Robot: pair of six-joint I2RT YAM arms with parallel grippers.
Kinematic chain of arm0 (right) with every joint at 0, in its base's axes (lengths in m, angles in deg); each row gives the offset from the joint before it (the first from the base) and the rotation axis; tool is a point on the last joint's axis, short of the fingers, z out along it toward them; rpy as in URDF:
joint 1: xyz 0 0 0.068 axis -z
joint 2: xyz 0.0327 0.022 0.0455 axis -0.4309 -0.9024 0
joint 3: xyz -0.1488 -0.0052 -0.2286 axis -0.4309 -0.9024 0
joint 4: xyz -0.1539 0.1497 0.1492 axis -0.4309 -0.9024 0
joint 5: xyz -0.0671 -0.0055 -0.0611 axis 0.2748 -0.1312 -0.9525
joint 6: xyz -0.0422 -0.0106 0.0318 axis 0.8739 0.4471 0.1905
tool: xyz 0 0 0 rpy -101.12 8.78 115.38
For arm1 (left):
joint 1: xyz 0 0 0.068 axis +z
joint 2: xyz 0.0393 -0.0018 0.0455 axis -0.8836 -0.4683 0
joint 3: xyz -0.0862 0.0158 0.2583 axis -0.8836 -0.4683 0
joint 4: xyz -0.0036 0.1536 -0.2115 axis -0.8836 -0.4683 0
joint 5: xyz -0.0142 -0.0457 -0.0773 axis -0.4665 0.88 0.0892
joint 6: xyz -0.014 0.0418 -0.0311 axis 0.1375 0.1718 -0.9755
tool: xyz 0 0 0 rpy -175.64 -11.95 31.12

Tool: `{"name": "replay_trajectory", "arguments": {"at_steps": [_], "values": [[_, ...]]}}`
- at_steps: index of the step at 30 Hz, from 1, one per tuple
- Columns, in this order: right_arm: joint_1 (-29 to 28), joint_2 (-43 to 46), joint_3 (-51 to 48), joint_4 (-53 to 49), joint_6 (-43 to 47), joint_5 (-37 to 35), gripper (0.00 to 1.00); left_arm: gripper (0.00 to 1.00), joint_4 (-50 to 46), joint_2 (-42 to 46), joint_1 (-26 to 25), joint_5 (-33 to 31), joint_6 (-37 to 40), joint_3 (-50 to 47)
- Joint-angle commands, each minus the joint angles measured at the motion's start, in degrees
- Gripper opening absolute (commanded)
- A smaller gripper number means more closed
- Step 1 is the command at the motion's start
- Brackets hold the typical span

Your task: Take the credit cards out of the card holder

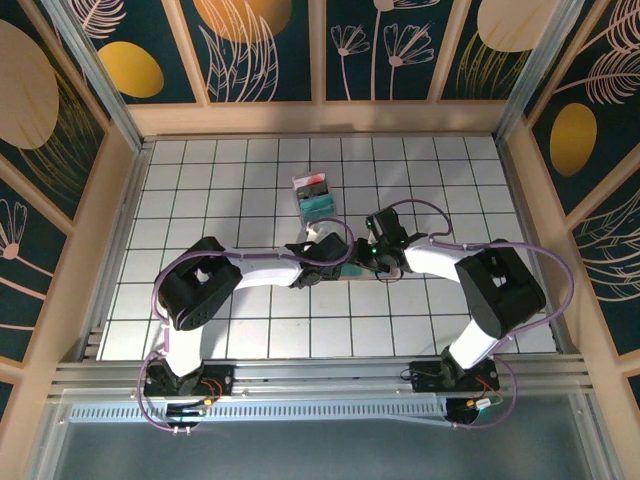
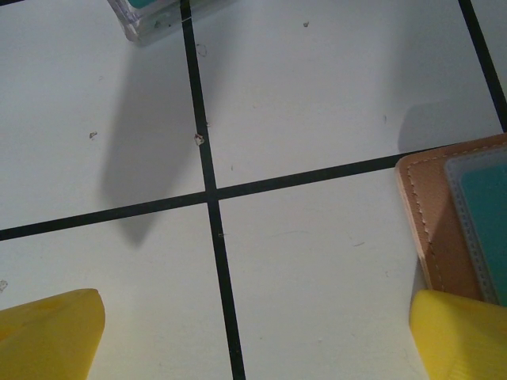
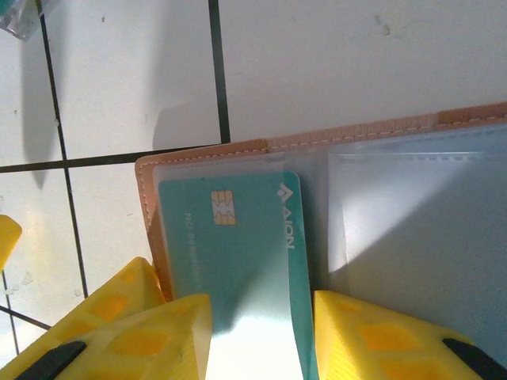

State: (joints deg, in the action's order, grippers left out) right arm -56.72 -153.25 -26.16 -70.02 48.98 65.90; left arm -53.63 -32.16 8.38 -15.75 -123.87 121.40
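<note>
Yellow fingers [image 3: 158, 332] of the right end effector [image 3: 261, 344] are seen closest, set apart on either side of a teal chip card [image 3: 230, 237] that is half tucked into a clear sleeve of the opened card holder [image 3: 206, 150]; whether the card is actually pinched cannot be told. The card holder is laid flat on the white gridded worktop [image 3: 317, 63], between the two arms near its middle. The left end effector [image 2: 253, 317] is held wide open with nothing gripped, one fingertip just at the holder's tan stitched edge, and a clear case [image 2: 150, 16] with teal contents is seen farther off.
</note>
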Motion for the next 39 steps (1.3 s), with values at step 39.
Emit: {"name": "replay_trajectory", "arguments": {"at_steps": [39], "values": [[5.12, 3.41, -9.05, 15.72, -5.08, 13.38, 0.13, 0.99, -4.31, -3.24, -0.19, 0.74, -0.11, -0.14]]}}
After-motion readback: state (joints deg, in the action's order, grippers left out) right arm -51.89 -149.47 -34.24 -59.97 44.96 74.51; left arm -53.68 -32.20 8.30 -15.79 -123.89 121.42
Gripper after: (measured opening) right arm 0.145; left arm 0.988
